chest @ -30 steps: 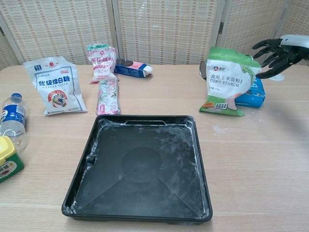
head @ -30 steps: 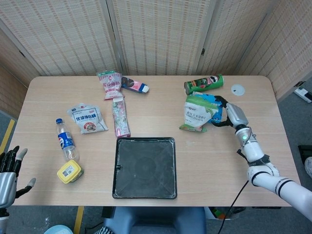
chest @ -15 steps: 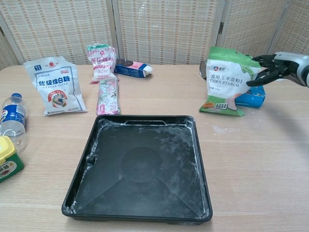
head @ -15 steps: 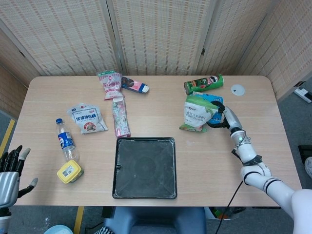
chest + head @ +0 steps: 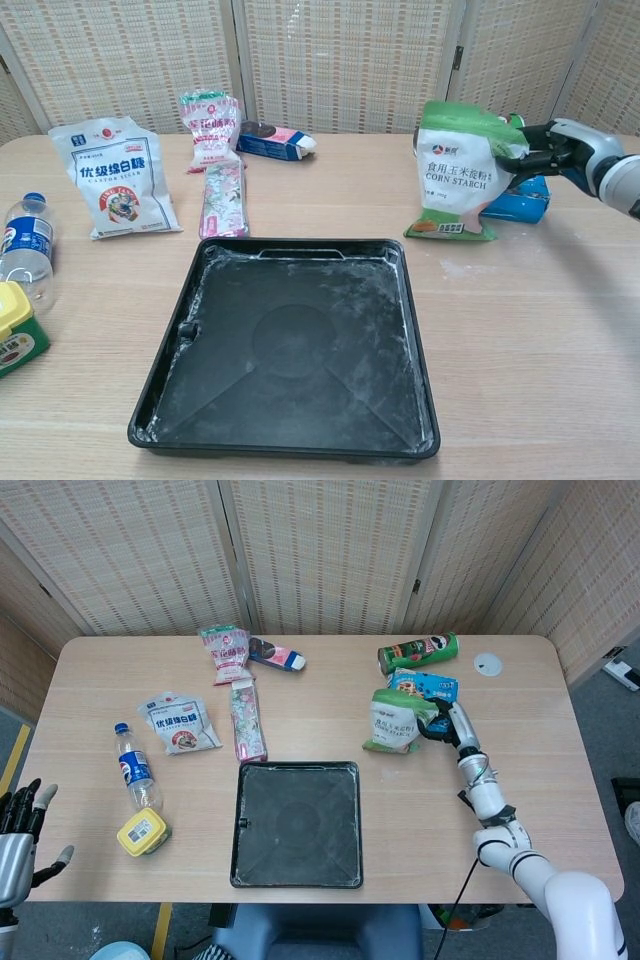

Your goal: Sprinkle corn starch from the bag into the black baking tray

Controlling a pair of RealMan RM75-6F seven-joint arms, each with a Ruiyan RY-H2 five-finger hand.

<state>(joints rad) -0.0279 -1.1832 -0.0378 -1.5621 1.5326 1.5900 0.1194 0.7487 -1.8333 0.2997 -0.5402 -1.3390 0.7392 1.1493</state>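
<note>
Open counter (image 5: pixel 500 680) right of the tray (image 5: pixel 298 824), all the way to the edge. Just beyond the tray's far right corner: starch bag (image 5: pixel 397 722), blue packet (image 5: pixel 425 686), green can (image 5: pixel 417 652). Beyond its far left corner, a long pink packet (image 5: pixel 247 720).

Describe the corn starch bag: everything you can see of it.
The corn starch bag is a soft white plastic pouch with a green top and "CORN STARCH" printed on its front. It stands roughly upright on the table, leaning a little, just beyond the black tray's far right corner. The right hand grips its upper right edge, creasing the top. A blue packet lies directly behind it, and a green can further back.
</note>
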